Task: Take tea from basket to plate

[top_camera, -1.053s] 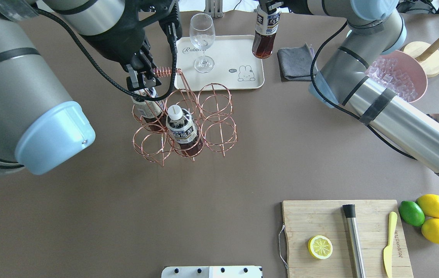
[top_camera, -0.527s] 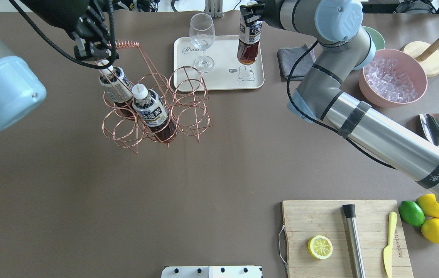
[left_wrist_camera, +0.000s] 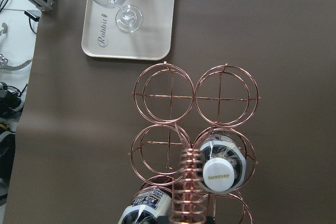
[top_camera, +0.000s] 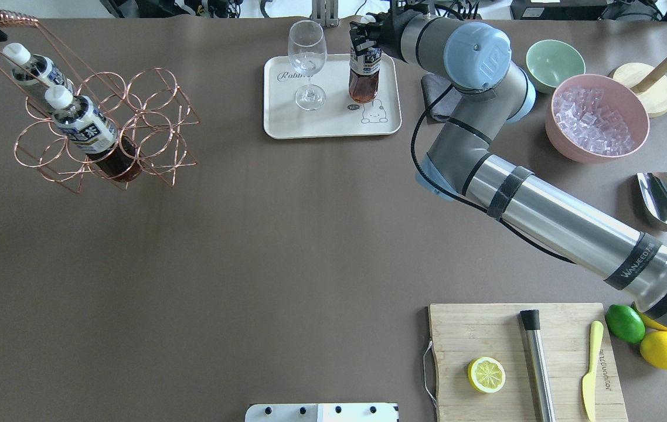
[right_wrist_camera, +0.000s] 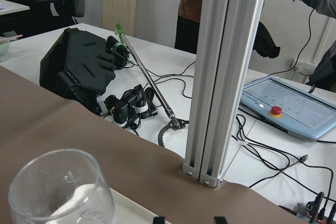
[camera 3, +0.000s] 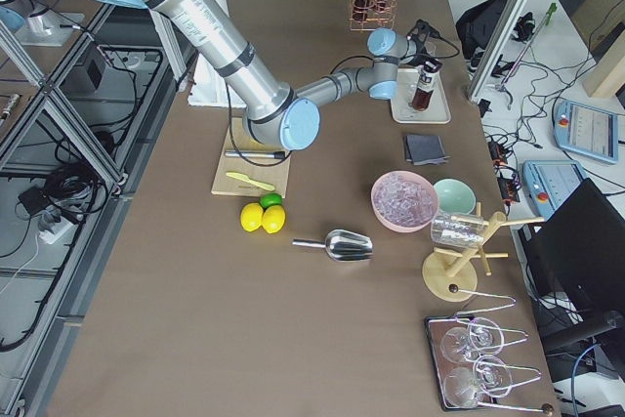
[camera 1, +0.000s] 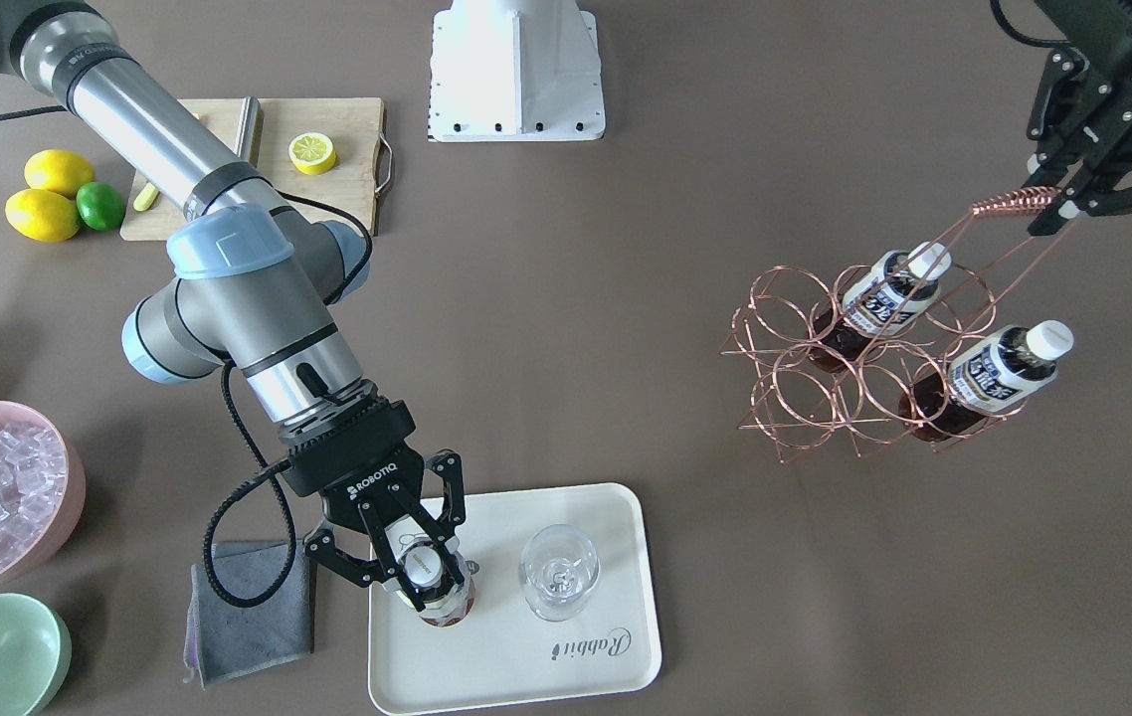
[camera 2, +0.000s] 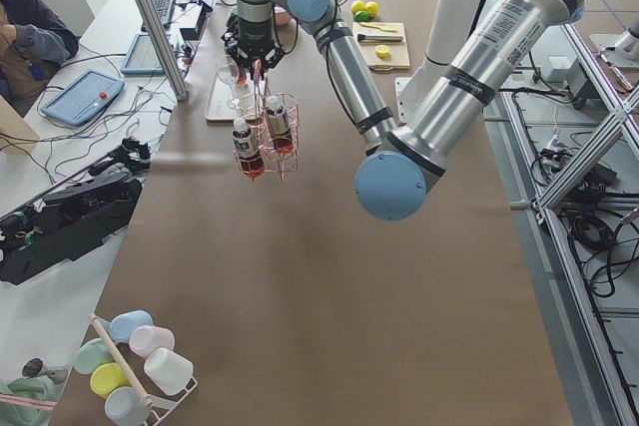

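copper wire basket (camera 1: 864,363) hangs tilted from the left gripper (camera 1: 1051,207), fingers pressed onto the coiled handle (camera 1: 1014,204). in the overhead view that gripper is cut off at the top-left corner, only a dark scrap shows. in the left wrist view the dark fingertips just show at the bottom edge, either side of the coil. the basket looks clear of the table (camera 1: 576,298) in the left side view, but small there, hard to be sure. two bottles (camera 1: 889,298) with blue-white labels lean in diagonally adjacent rings, the other four rings are bare.

tea (camera 1: 424,570) stands upright on the plate (camera 1: 526,686), at the end nearest the grey cloth (camera 1: 253,607), beside the glass (camera 1: 558,572) but apart from it. right gripper (camera 1: 430,579) pinches it at the cap/neck. from the front camera the body is mostly hidden under the cap and fingers, label unreadable. overhead shows the dark liquid and pale label with the base over the plate beside the printed bear; can't tell if the base fully rests on the plate. the right wrist view misses the tea: just two dark fingertips at the bottom edge, the glass rim cut off at lower left, a metal post, clutter on a far desk, and people cropped at the top.
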`<state>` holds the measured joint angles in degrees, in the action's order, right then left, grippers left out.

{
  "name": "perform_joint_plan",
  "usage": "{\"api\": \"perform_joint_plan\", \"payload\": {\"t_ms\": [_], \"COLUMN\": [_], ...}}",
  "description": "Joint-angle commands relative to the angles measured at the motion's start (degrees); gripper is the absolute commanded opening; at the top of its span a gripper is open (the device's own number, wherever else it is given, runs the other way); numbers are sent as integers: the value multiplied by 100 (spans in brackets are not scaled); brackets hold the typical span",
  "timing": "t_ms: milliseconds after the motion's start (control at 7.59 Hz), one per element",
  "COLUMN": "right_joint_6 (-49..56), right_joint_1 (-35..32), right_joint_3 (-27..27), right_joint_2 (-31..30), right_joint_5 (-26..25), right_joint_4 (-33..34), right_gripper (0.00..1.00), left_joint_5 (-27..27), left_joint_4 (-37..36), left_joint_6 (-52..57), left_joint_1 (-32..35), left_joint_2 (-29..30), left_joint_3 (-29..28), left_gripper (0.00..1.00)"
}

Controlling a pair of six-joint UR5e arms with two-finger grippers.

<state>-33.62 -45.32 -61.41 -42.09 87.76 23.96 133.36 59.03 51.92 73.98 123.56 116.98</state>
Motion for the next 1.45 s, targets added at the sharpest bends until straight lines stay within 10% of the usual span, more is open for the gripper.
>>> {"api": "perform_joint_plan", "payload": {"t_ms": [0,132,263,395,922,1317], "right_joint_6": [5,5,13,14,-4,-12], "right_joint_1": [84,102,102,102,84,-591], "right_joint_3": [95,95,95,86,-62,-1650], "right_joint_2": [-1,-10,8,8,17,-484], "right_joint_5": [-49,-92,-84,-84,-23,1075], "right_joint_4": [-84,-84,-76,-84,-23,1527], "right_gripper": [0,0,83,100,100,100], "left_joint_5": [14,14,14,23,15,14], "left_joint_4": [-181,-181,-181,-155,378,1188], "left_joint_6": [1167,1536,1853,2091,2638,2665], "left_joint_1": [677,861,1011,1108,1259,1346], "left_joint_2": [-428,-516,-560,-630,-649,-649], "left_joint_3": [-288,-481,-709,-877,-1824,-2538], "left_gripper": [0,0,0,0,0,0]}}
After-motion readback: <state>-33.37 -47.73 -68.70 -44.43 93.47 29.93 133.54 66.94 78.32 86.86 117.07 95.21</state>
